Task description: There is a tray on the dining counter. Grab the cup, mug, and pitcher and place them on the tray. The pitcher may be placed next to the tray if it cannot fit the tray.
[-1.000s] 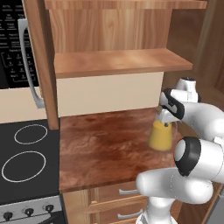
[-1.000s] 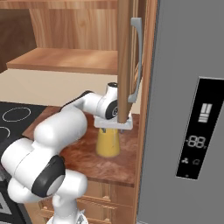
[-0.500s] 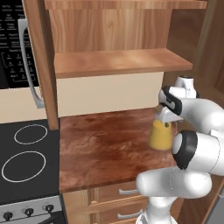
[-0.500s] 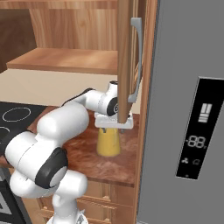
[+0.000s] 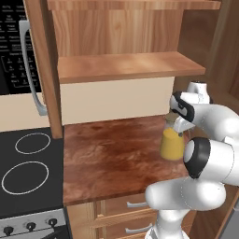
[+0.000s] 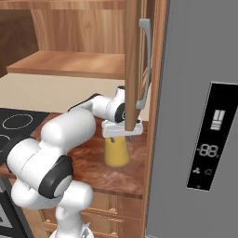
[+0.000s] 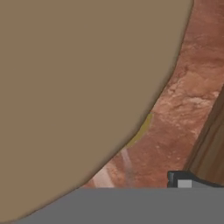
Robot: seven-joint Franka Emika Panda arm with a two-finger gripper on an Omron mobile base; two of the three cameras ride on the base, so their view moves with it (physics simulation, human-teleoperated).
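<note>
Left base view: we saw the clear glass pitcher with yellow-orange body (image 5: pixel 172 144) upright on the reddish wood-grain countertop (image 5: pixel 112 158) beside the black stovetop (image 5: pixel 28 172). Right base view: the two-finger gripper (image 6: pixel 116 135) sat at its neck. Hand view: jaws spread wide; we cannot tell any grip

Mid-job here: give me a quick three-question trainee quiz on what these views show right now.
1. True or false: the pitcher stands upright on the wood countertop beside the stovetop.
2. The gripper is: A) over the stovetop, B) right above the pitcher's neck, C) on the shelf.
3. Fill in: the pitcher's lower body looks ____ in colour.

Key: 1 true; 2 B; 3 yellow-orange.
</note>
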